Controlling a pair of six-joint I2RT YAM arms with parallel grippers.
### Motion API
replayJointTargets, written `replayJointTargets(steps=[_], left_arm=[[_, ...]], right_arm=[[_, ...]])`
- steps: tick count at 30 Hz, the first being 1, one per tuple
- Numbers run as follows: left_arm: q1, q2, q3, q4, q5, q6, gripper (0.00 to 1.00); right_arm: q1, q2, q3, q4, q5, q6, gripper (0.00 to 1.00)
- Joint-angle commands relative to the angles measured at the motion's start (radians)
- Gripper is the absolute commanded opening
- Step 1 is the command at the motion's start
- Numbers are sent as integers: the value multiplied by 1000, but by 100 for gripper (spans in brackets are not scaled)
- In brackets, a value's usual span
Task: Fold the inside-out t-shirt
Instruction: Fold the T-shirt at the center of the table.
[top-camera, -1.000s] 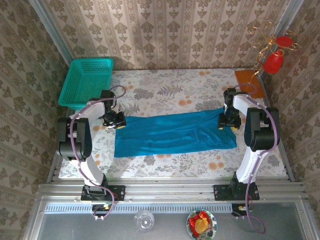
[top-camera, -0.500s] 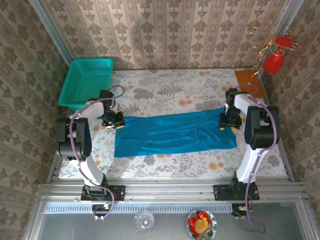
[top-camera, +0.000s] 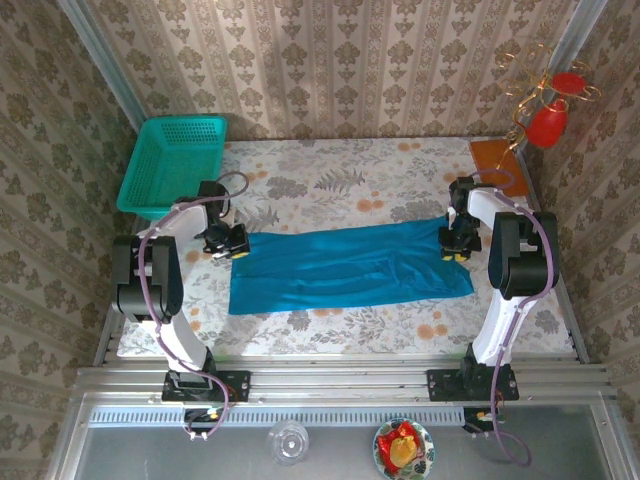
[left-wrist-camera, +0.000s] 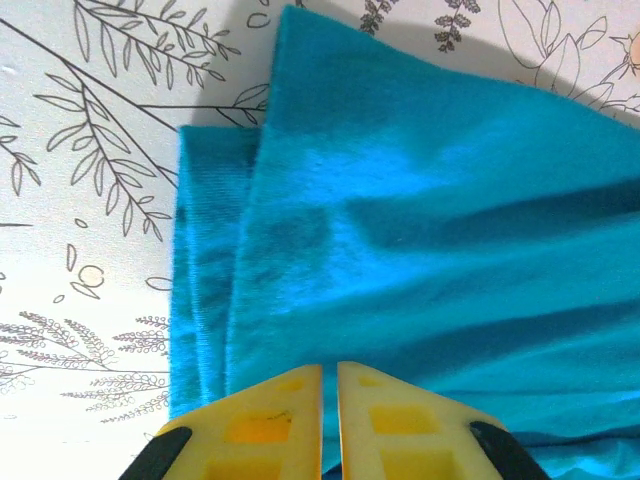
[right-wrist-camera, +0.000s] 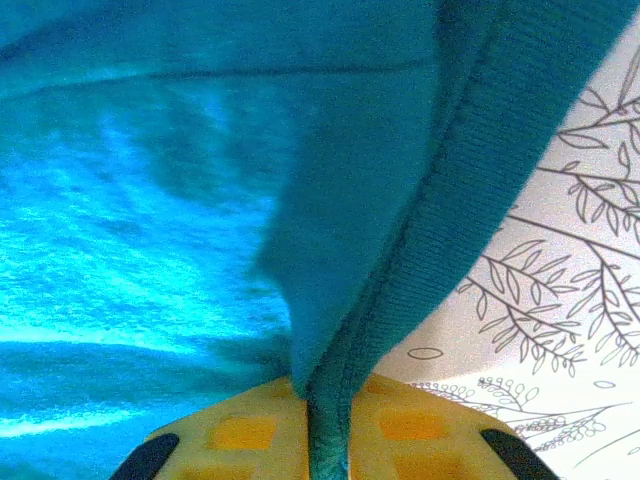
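Well, the t-shirt (top-camera: 350, 268) lies stretched in a long teal band across the middle of the flowered table (top-camera: 330, 185), doubled over lengthwise, with its layers showing at the left end. The left gripper (top-camera: 228, 243) sits at the cloth's far left corner, its yellow fingers (left-wrist-camera: 265, 420) drawn nearly together with a sliver of teal between them, poised over the shirt's edge. The right gripper (top-camera: 455, 243) is at the far right corner, jaws clamped on a raised ridge of ribbed hem that stands up between them. A green basket (top-camera: 170, 165) rests at the table's far left corner, well apart from the shirt.
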Motion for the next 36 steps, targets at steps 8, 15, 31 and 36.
replayJointTargets(steps=[8,15,31,36], left_arm=[[9,-49,-14,-23,18,14,13],[9,-55,-25,-19,21,14,13],[-163,23,-75,92,118,-87,3],[-194,52,-102,99,90,-122,0]], right_arm=[[-5,-18,-2,-52,36,1,0],[-25,-59,29,-82,133,10,0],[-126,-157,156,-202,290,45,0],[-19,-193,130,-245,118,66,0]])
